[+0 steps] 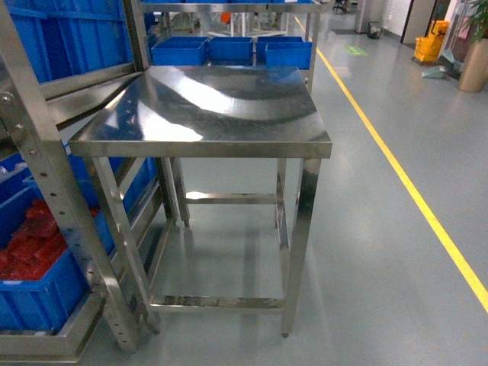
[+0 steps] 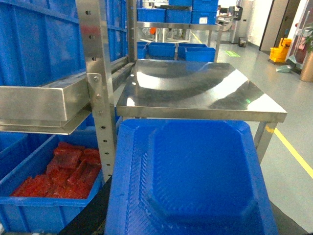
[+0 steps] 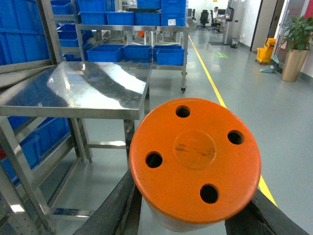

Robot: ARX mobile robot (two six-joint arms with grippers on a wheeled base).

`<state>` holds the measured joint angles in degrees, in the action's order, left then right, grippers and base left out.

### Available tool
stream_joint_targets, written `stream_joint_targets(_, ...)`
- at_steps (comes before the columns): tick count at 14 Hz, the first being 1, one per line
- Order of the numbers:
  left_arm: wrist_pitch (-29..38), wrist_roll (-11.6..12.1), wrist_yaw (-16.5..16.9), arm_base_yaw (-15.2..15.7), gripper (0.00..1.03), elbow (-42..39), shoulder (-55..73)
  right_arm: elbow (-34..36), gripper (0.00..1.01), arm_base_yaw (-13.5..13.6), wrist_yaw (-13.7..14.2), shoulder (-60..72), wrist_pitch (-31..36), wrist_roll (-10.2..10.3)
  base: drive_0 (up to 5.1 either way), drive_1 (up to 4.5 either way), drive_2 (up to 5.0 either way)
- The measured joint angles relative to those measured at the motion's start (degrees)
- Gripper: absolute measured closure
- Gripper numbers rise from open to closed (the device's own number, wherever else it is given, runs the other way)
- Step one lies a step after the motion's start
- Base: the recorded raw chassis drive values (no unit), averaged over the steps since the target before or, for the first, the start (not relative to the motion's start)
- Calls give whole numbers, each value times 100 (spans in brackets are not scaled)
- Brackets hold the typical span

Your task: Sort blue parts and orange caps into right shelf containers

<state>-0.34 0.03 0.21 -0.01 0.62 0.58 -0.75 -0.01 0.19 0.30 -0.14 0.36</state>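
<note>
A blue part (image 2: 195, 171), a flat moulded plastic piece with a raised middle, fills the lower half of the left wrist view. My left gripper (image 2: 190, 218) is shut on it, with only dark finger edges (image 2: 90, 215) showing beside it. My right gripper (image 3: 193, 215) is shut on an orange cap (image 3: 195, 156), a round disc with several holes on a white body, held between two black fingers (image 3: 110, 210). Bright blue containers (image 1: 231, 49) stand on a shelf beyond the steel table (image 1: 206, 107). Neither gripper shows in the head view.
A steel shelf rack (image 1: 46, 191) stands left of the table, its low blue crate (image 1: 38, 297) full of red pieces (image 2: 63, 171). A yellow floor line (image 1: 404, 183) runs along the right. A plant pot (image 3: 291, 63) and a yellow bucket (image 3: 266, 49) stand far off.
</note>
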Motion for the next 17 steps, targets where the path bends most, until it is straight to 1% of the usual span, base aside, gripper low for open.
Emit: stream_joint_targets(17, -9, -2, -22, 0, 60, 0, 0, 0, 60, 0, -7, 0, -26, 0, -494, 246, 246)
